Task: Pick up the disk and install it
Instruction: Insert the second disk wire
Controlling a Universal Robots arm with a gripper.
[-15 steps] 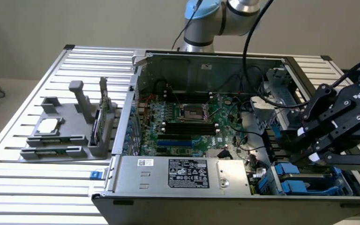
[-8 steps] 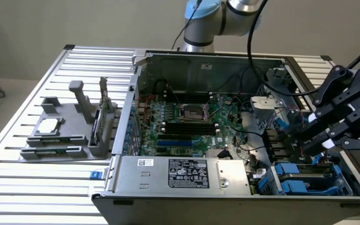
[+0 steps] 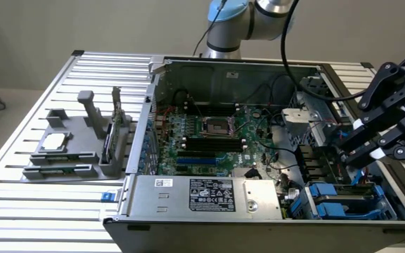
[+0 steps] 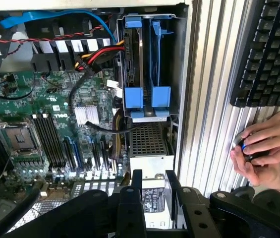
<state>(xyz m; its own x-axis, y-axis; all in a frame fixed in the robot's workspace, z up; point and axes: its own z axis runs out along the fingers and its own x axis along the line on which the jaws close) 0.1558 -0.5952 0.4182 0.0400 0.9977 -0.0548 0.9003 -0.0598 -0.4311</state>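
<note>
1. Nearest in the exterior view, a grey power-supply box (image 3: 210,195) with a label fills the front edge of the open computer case (image 3: 238,66).
2. Beside it, at the exterior view's right, the disk (image 3: 327,197) (image 4: 135,94) sits slotted in the drive cage, its blue rails showing.
3. Above that corner hangs the black gripper (image 3: 368,148) (image 4: 152,191), its claw partly closed: the fingers stand a little apart.
4. Farther in lies the green motherboard (image 3: 210,132).
5. On the slatted table (image 3: 55,205), at the exterior view's left, stands a grey fixture (image 3: 69,153).
6. The wrist view shows a person's hands (image 4: 261,151) beside a black keyboard (image 4: 268,49).
</note>
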